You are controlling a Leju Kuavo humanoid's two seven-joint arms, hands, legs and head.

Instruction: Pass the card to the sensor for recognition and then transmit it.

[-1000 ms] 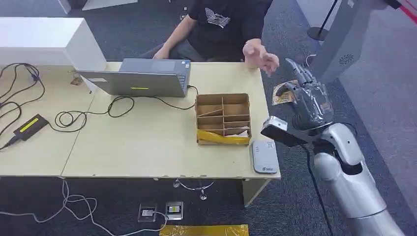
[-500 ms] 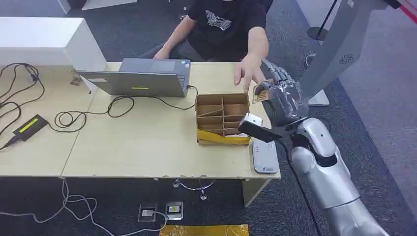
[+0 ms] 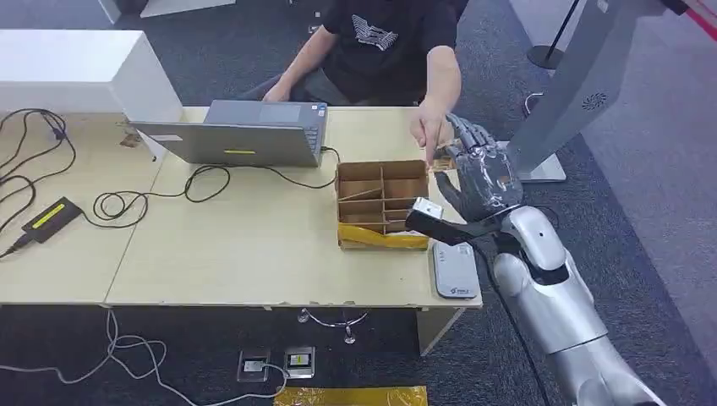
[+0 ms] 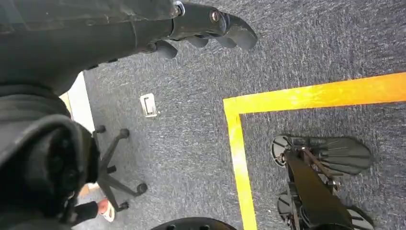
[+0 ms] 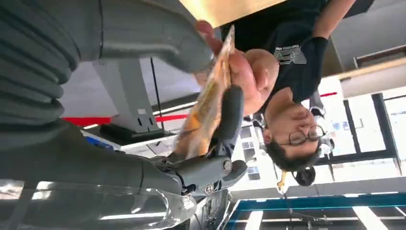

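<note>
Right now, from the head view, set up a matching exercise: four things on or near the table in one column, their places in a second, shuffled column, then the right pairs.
Things
1. laptop
2. cardboard organizer
3. grey card reader
4. card

Places
A. near corner of the table, on the robot's right
B. held in the right robot hand, with a person's hand on it
C. far side of the table, in front of the seated person
D. just beyond the card reader

Pairs: 1-C, 2-D, 3-A, 4-B
</note>
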